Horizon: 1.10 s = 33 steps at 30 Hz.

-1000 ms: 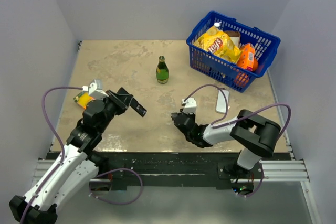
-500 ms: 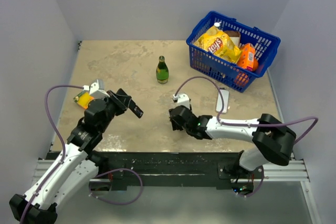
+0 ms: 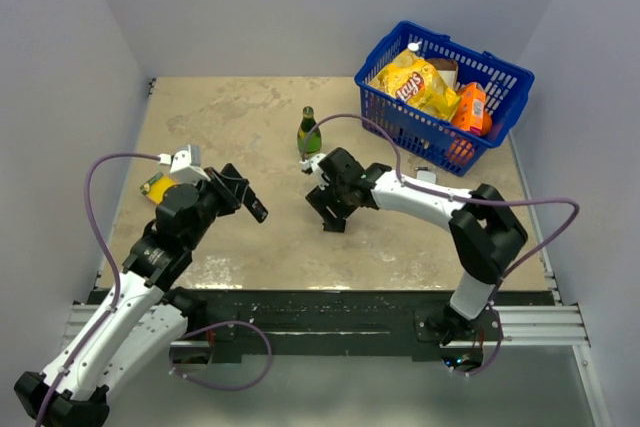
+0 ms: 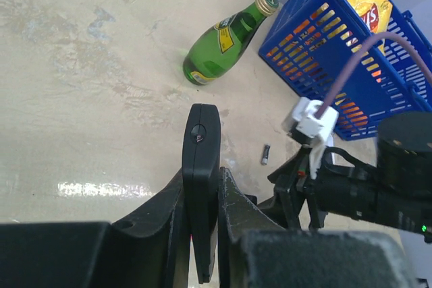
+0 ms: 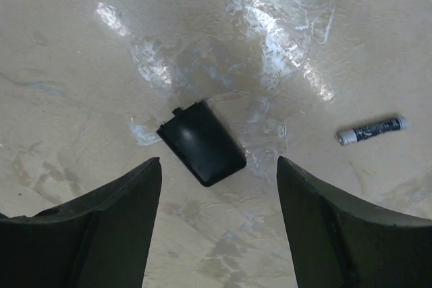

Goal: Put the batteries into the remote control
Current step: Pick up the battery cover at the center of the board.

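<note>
Compared with one second ago, the right arm [image 3: 430, 205] has changed most. It was already reaching toward the middle of the table [image 3: 230, 107], and now its gripper is a little higher. The right gripper [image 3: 331, 211] was almost closed then; now its jaws stand wide apart. The left arm [image 3: 150, 267] has nearly the same pose as before.

The right gripper is released and holds nothing. In the right wrist view its two fingers [image 5: 101, 234] hang above the table, and the small black cover piece [image 5: 202, 142] lies flat between them without touching them. The left gripper [image 3: 238, 197] is clenched on the remote control [image 4: 201, 166], which stands on its narrow edge between the jaws and sticks out toward 12 o'clock in the left wrist view, lifted off the table.

The blue basket [image 3: 400, 122] with snack packs sits at 1 o'clock on the table. The green bottle [image 3: 309, 134] stands upright at 12 o'clock from the right gripper, near it. The white flat device [image 3: 427, 177] at 3 o'clock is partly hidden behind the right arm. A yellow object [image 3: 157, 187] lies at 9 o'clock, just behind the left wrist. One battery [image 5: 372, 129] lies on the table at 3 o'clock from the cover piece, apart from it and outside the right finger.
</note>
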### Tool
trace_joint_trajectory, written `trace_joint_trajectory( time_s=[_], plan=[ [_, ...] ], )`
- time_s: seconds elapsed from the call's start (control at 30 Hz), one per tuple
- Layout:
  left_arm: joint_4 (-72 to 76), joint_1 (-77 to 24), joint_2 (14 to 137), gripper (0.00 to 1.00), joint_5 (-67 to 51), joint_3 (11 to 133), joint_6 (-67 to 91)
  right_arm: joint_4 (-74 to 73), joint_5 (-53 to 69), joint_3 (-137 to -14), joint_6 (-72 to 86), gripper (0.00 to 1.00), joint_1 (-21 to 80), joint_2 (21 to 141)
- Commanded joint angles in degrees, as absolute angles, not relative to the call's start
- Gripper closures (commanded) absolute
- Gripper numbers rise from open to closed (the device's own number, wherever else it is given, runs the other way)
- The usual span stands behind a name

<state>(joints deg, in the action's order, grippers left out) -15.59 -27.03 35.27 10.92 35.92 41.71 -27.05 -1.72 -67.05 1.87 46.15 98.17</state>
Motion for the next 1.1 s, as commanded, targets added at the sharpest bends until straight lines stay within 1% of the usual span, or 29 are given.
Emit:
trace_joint_trajectory(
  time_s=[0.0,0.17,0.27,0.3,0.4,0.5,0.53,0.57,0.73,0.77,0.87,0.97,1.03,1.07],
  plan=[
    [-14.77,-27.16,35.07,1.00,10.20,39.29,37.36,-34.10,4.57,-72.15,-11.32,0.28,44.65,102.91],
    [-14.59,-27.16,35.07,1.00,10.20,39.73,35.42,-36.03,6.50,-74.97,-16.69,0.33,42.37,108.18],
    [-14.59,-27.16,35.07,1.00,10.63,39.81,34.72,-37.00,8.26,-76.37,-19.24,0.38,41.31,109.60],
    [-14.59,-27.16,35.16,1.00,10.81,39.73,34.72,-37.79,9.65,-77.07,-20.47,0.41,41.22,110.38],
    [-14.33,-27.16,35.24,1.00,10.99,39.55,34.54,-39.63,11.59,-77.96,-21.53,0.45,41.22,111.79],
    [-14.15,-27.16,35.51,1.00,11.16,39.38,34.37,-39.20,11.69,-77.35,-21.53,0.58,41.22,112.32],
    [-14.15,-27.16,35.51,1.00,11.25,39.38,34.37,-38.94,11.60,-77.08,-21.45,0.68,41.22,112.32],
    [-14.06,-27.16,35.59,1.00,11.16,39.29,34.45,-38.76,11.60,-76.91,-21.27,0.73,41.13,112.32],
    [-13.54,-27.16,35.68,1.00,10.90,38.76,34.72,-37.71,10.03,-76.20,-19.25,0.93,41.13,111.36],
    [-13.45,-27.16,35.68,1.00,10.81,38.59,34.98,-37.01,10.02,-75.77,-18.99,1.00,41.22,110.92],
    [-13.71,-27.16,35.68,1.00,11.07,38.06,36.56,-35.34,7.57,-74.98,-16.63,1.00,41.22,108.90],
    [-13.62,-27.16,36.12,1.00,11.77,35.70,41.82,-33.05,4.06,-73.31,-13.29,1.00,42.18,104.95],
    [-13.62,-27.16,36.82,0.99,12.04,34.28,48.49,-30.78,0.28,-72.08,-11.61,1.00,45.15,101.01],
    [-13.01,-27.16,37.26,1.00,11.00,32.62,50.52,-29.98,-5.04,-71.03,-9.77,1.00,46.48,99.59]
  ],
)
